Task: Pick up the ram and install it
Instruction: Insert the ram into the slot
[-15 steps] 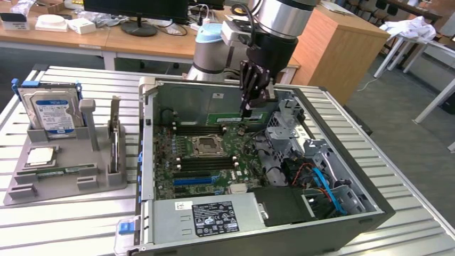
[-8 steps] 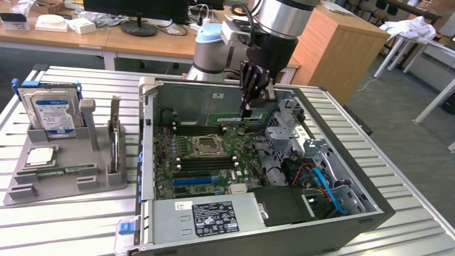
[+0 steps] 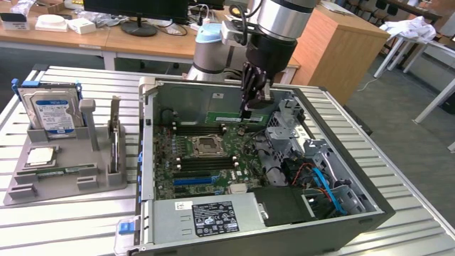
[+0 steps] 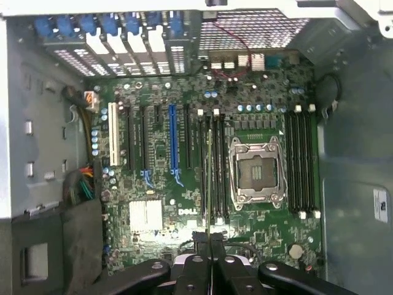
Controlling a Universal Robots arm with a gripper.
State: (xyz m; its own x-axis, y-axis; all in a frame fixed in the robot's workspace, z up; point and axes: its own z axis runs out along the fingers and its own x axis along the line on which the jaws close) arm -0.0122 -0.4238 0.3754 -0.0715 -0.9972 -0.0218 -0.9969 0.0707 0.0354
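pinching the ram [image 4: 209,178] along its edge, end effector [image 4: 209,249] nearly closed, above memory slots [image 4: 222,184]; case walls [image 4: 353,153] clear.

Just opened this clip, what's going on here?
A single robot arm is working inside an open computer case. Its gripper is shut on the ram, holding the stick edge-on over the motherboard, in line with the memory slots beside the empty CPU socket. It does not touch a slot. On the exterior view's left, a grey tray holds a hard drive.
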